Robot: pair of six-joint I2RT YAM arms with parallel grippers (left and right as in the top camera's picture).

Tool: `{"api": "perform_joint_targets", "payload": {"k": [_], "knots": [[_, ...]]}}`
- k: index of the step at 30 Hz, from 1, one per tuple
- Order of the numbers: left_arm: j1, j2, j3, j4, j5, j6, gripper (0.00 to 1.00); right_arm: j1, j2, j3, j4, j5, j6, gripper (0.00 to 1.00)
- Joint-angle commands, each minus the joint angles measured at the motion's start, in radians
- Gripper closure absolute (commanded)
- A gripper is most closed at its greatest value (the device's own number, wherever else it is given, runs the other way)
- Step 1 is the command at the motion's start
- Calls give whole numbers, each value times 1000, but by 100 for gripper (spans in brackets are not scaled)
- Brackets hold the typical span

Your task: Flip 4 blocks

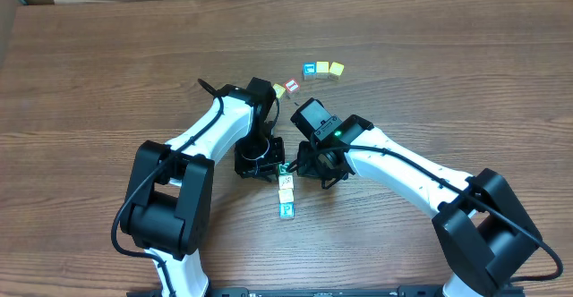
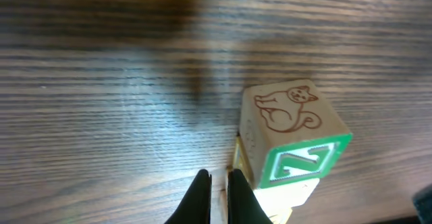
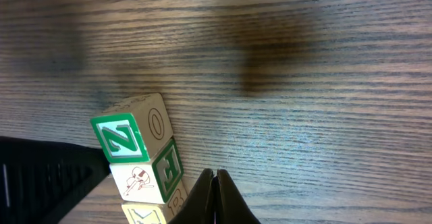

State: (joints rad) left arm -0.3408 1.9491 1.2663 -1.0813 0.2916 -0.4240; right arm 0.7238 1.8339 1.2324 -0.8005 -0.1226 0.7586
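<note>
Overhead, we see both arms bent inward toward the middle of the wooden surface, their tips on either side of a short line of four blocks. The green Z block heads that line, just below frame centre. Under it come the cream block, the yellow block and the teal-blue block, each touching the next. The left end effector sits just left of the green Z block and the right end effector just right of it. Higher up, well apart from the line, a red-faced block lies beside a pale block, and three more blocks form a row to their upper right.

From the left wrist, we find the left end effector with fingers drawn together, only a thin slit between them and nothing in it. The green Z block lies to the right, a cat drawing on one of its side faces. From the right wrist, the right end effector is pressed fully closed and empty at bottom centre, with the green Z block to its upper left and the cream block touching that block from below.
</note>
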Motion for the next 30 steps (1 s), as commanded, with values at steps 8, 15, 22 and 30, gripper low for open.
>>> {"api": "perform_joint_targets", "payload": {"k": [8, 15, 22, 30], "knots": [[89, -1, 1, -9, -32, -2, 96, 3, 2, -5, -8, 10, -35, 96], [221, -6, -4, -108, -37, 89, 96, -14, 2, -5, -54, 132, -34, 92], [208, -6, -95, -93, -7, 130, 96, -93, 3, -5, -72, 254, -35, 85], [154, -6, -239, 68, 102, 128, 96, -256, 9, -8, -76, 253, -61, 85]]}}
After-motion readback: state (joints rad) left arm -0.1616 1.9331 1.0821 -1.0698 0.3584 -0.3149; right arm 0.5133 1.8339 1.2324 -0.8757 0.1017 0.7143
